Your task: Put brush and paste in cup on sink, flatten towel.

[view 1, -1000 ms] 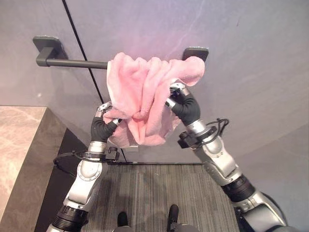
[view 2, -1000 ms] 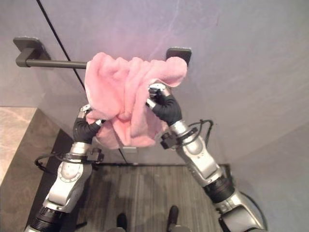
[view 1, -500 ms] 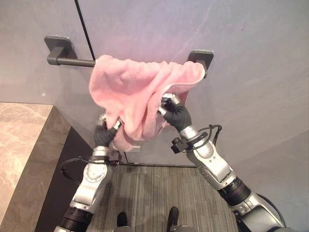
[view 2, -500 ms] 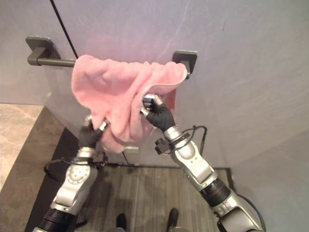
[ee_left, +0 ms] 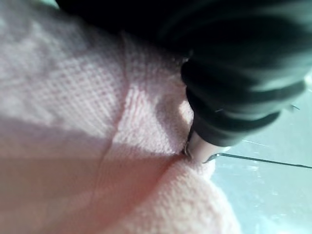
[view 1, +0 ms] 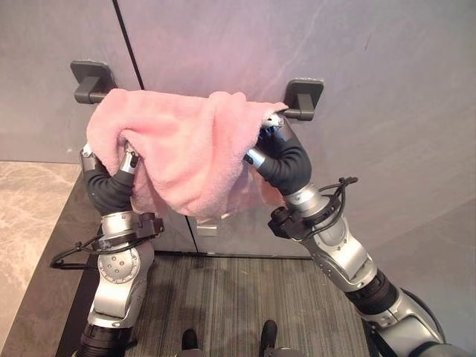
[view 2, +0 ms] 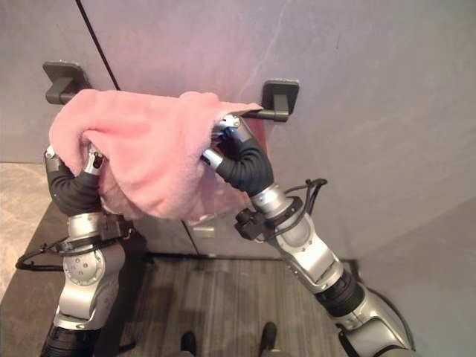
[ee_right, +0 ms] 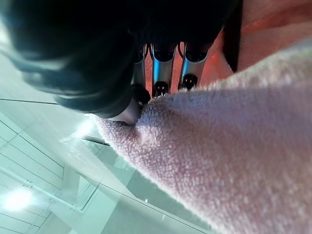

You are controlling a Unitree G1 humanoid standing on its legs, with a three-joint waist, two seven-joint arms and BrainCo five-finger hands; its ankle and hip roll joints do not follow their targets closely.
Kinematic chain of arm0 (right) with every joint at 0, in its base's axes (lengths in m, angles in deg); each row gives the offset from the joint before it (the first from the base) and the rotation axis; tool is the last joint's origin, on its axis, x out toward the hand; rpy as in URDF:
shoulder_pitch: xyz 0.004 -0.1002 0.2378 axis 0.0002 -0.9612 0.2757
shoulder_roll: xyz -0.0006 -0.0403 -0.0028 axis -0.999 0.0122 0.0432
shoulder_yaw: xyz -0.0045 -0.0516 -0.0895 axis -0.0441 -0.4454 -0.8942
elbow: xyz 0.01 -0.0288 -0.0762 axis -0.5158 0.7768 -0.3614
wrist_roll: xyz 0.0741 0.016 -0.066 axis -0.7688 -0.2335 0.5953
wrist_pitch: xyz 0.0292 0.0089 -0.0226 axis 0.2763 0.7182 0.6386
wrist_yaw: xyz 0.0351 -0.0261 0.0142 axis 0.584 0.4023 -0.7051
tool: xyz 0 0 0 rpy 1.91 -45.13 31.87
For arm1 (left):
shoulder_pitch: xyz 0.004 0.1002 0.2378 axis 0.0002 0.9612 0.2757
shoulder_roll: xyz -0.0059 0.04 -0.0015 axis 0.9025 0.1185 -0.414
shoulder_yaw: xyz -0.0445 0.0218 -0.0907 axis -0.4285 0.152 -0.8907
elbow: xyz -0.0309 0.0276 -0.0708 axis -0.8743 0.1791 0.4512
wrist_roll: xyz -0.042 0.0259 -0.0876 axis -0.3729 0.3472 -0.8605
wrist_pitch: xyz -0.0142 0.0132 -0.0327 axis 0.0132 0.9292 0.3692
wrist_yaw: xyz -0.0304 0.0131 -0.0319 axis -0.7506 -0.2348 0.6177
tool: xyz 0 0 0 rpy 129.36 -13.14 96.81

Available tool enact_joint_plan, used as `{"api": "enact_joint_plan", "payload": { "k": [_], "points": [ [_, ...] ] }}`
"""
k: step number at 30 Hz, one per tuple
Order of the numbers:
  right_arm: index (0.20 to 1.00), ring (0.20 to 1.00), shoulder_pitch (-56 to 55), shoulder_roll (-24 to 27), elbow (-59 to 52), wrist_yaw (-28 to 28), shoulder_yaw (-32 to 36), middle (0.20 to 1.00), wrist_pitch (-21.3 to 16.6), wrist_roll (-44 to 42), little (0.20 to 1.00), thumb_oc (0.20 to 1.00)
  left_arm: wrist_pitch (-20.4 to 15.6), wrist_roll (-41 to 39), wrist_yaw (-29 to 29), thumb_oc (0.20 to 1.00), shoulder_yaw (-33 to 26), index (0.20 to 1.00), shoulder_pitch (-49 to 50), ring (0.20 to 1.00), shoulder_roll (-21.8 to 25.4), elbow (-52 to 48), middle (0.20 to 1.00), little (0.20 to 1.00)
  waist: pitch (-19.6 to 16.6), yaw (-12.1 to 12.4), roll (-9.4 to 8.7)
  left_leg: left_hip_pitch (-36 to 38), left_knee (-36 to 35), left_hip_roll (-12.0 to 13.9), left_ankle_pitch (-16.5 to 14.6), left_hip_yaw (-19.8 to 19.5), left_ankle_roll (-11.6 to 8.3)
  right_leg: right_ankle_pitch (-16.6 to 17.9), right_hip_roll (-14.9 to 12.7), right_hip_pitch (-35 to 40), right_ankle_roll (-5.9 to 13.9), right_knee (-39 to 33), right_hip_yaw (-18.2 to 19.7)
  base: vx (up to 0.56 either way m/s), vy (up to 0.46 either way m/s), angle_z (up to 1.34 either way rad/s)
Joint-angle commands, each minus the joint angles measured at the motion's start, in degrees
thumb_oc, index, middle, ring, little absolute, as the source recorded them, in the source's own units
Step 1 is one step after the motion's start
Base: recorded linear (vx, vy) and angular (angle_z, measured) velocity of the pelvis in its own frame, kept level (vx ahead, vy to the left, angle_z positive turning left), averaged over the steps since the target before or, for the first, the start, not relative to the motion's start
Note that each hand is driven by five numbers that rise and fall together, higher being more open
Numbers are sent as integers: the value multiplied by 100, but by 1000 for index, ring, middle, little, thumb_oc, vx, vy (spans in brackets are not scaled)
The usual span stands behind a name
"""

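On the wall-mounted towel bar (view 1: 301, 114), a pink towel (view 1: 186, 152) hangs spread most of the way between the left bracket (view 1: 91, 80) and the right bracket (view 1: 303, 93), with a short bare stretch of bar left at the right end. Left hand (view 1: 128, 158) pinches the towel's left edge, fingers curled into the cloth just below the left bracket. Right hand (view 1: 271, 134) grips the towel's right edge close to the bar, fingers closed on the fabric; the right wrist view shows the fingers (ee_right: 162, 68) tucked behind the fold.

Judgement: flattening is well underway. The cloth is drawn out wide but still sags in a bunched lobe at the middle, lower edge uneven. Smoothing that hang looks like the remaining towel work. Brush, paste, cup and sink cannot be checked from these views.

Around: grey wall panels with a dark vertical seam (view 1: 128, 36), a marble countertop (view 1: 30, 223) at lower left, striped floor mat (view 1: 230, 297) below. Nothing blocks either arm.
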Motion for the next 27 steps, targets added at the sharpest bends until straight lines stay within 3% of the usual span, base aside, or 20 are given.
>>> {"api": "enact_joint_plan", "payload": {
  "k": [1, 11, 22, 27],
  "points": [
    [200, 200, 77, -170, 213, -29, 22, 200, -65, -269, 200, 200, -126, 192, -78, 200, -41, 200, -10, 200, 299, 283, 200, 200, -148, 106, -329, 49, 11, -136, 118, 126, 84, 69, -443, 284, 460, -8, 224, 0, 0, 0],
    [200, 200, -525, -392, 1738, 82, -155, 200, 237, -161, 200, 200, 90, -127, -69, 200, 256, 200, -95, 200, 80, 1987, 200, 200, -178, 111, -231, 133, 11, -169, 108, 122, 123, 41, -464, 379, 440, -8, 183, 0, 0, 0],
    [200, 200, -776, -366, 1503, 90, 78, 200, 155, -202, 200, 200, 104, -46, -86, 200, 149, 200, -66, 200, 44, 2065, 200, 200, -265, 10, -180, 213, 11, -168, 79, 183, 131, 25, -461, 396, 446, -8, 245, 3, 0, 0],
    [200, 200, -991, -271, 1018, 449, 770, 200, -241, 84, 200, 200, -75, 102, -398, 200, -380, 200, 17, 200, 60, 1741, 200, 200, -300, -38, -126, 242, 11, -167, 59, 219, 126, 4, -465, 408, 466, -8, 249, 11, 2, -2]
  ]
}}
